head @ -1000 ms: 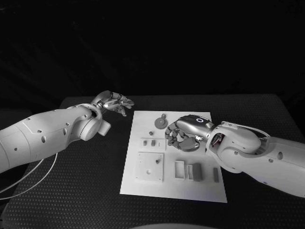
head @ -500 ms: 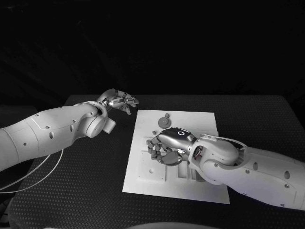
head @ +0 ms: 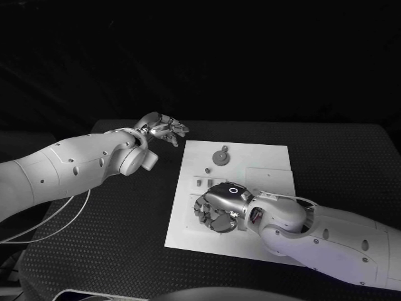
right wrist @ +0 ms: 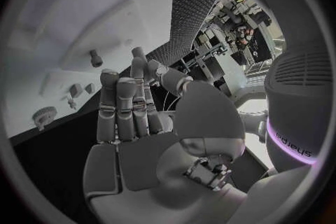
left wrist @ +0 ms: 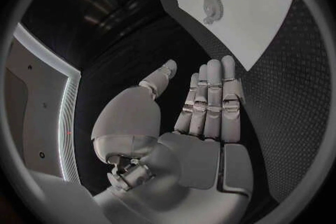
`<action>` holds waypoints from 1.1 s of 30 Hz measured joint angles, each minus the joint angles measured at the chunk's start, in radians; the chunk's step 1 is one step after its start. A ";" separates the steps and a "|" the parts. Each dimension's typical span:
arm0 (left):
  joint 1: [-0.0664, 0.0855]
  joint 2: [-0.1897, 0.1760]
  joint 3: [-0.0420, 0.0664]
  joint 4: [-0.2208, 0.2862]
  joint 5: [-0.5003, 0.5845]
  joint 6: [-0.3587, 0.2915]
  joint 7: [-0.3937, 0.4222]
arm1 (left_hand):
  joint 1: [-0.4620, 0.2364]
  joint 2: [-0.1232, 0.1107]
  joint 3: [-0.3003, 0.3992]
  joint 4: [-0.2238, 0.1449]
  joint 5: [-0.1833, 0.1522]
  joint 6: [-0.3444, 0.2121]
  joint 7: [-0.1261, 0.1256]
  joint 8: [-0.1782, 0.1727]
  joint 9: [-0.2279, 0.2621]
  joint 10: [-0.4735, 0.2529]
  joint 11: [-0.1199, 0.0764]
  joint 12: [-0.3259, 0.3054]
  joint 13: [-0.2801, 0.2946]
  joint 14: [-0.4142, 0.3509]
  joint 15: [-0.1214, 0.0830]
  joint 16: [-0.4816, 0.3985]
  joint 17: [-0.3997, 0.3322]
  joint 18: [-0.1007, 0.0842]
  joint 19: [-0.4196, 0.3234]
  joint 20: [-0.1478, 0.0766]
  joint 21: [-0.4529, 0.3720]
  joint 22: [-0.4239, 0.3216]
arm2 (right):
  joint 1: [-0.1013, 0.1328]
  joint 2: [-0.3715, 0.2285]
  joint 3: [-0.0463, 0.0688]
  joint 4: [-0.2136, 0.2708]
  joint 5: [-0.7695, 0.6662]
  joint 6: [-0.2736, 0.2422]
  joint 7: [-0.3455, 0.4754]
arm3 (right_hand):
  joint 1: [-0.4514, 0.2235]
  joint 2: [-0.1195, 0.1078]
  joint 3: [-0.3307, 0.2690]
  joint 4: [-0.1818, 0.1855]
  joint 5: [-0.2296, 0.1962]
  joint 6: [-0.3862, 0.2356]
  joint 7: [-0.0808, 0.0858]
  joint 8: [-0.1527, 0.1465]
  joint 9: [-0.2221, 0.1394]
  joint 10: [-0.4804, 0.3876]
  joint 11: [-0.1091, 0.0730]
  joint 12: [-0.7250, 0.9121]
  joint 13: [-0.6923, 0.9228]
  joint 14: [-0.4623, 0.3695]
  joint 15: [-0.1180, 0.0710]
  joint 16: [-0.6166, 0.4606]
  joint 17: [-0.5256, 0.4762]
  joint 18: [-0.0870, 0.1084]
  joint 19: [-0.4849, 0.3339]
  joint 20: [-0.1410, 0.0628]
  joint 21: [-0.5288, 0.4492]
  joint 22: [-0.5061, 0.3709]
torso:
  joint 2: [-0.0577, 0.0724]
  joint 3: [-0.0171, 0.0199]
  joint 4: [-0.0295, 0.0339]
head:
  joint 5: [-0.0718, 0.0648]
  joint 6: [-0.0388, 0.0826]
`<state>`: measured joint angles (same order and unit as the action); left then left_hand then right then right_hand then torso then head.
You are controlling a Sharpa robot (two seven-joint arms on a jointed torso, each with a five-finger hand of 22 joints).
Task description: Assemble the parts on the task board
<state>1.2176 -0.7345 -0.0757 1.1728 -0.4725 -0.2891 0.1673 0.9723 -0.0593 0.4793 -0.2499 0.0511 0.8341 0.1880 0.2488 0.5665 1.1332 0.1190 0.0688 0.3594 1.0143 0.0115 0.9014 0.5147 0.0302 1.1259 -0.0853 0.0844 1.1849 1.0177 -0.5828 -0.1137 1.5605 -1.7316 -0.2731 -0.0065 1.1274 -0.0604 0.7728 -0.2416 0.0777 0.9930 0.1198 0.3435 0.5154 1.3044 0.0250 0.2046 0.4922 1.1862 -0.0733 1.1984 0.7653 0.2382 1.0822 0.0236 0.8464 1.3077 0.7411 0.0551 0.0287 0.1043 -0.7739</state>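
Observation:
The white task board [head: 264,157] lies in the middle of the black table. A grey gear [head: 220,157] lies near its far edge, with a small part [head: 208,170] just in front of it. My right hand [head: 220,207] hovers low over the board's near-left area, palm down and holding a small part, and hides the parts under it. In the right wrist view its fingers [right wrist: 122,106] are stretched out over the board [right wrist: 84,17], near a small peg [right wrist: 96,57] and the gear [right wrist: 43,116]. My left hand [head: 165,130] is off the board's far-left corner, its fingers [left wrist: 210,95] straight and empty.
The black textured table [head: 119,226] reaches out on both sides of the board. My right forearm [head: 336,238] lies across the board's near-right corner. In the left wrist view the board [left wrist: 273,17] and gear [left wrist: 212,8] lie beyond the fingertips.
My right hand has moved from beside the gear towards me, to the board's near-left area. The left hand stays at the far-left corner, still empty.

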 measured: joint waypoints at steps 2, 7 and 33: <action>0.000 0.000 0.000 0.000 0.000 0.000 0.000 | 0.000 0.000 0.000 0.000 0.000 0.000 0.000 0.000 0.000 0.000 0.000 0.000 0.000 0.000 0.000 0.000 0.000 0.000 0.000 0.000 -0.002 0.000 | -0.002 0.003 0.000 -0.003 -0.008 0.000 -0.003 | 0.000 0.000 0.000 0.000 0.000 0.000 0.000 0.000 0.000 0.000 0.000 0.000 0.000 0.000 0.000 0.000 0.000 0.000 -0.002 -0.002 0.000 0.000 | 0.000 0.0004 -0.0001 | 0.002 -0.003; 0.000 -0.001 0.000 0.001 0.001 0.000 0.000 | 0.000 0.000 0.000 0.000 0.000 0.000 -0.001 0.000 0.000 0.000 0.000 0.000 0.001 0.000 0.000 0.000 0.000 0.000 0.000 0.000 -0.002 0.000 | -0.005 0.012 0.001 -0.012 -0.024 0.002 -0.009 | 0.000 0.000 0.000 0.000 0.000 0.000 0.000 0.000 0.000 0.000 0.000 0.000 0.003 -0.001 0.001 0.000 0.000 0.000 -0.005 -0.002 0.000 0.000 | 0.000 0.0006 -0.0001 | 0.003 -0.006; 0.000 -0.001 0.000 0.005 0.002 0.008 0.002 | 0.000 0.000 0.000 0.000 0.000 -0.002 0.001 0.000 0.000 -0.001 0.001 0.000 0.001 0.000 0.000 0.000 0.002 0.000 0.000 0.000 -0.002 0.000 | -0.015 0.047 -0.004 -0.065 -0.072 -0.004 -0.023 | -0.004 0.004 -0.001 -0.001 0.000 0.000 0.000 0.000 0.000 0.000 0.000 0.001 0.003 -0.006 -0.001 0.000 0.002 0.000 -0.006 -0.001 0.003 0.000 | 0.000 0.0003 -0.0012 | 0.011 -0.009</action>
<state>1.2177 -0.7351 -0.0756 1.1783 -0.4707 -0.2809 0.1692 0.9723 -0.0593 0.4793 -0.2498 0.0511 0.8321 0.1893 0.2487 0.5665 1.1326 0.1196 0.0688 0.3601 1.0143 0.0115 0.9012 0.5166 0.0301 1.1259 -0.0852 0.0821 1.1849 1.0031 -0.5359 -0.1173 1.4958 -1.8038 -0.2772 -0.0293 1.1232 -0.0562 0.7713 -0.2429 0.0773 0.9930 0.1197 0.3435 0.5154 1.3043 0.0250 0.2052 0.4947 1.1806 -0.0740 1.1984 0.7670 0.2385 1.0767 0.0223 0.8499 1.3081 0.7412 0.0554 0.0274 0.1156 -0.7831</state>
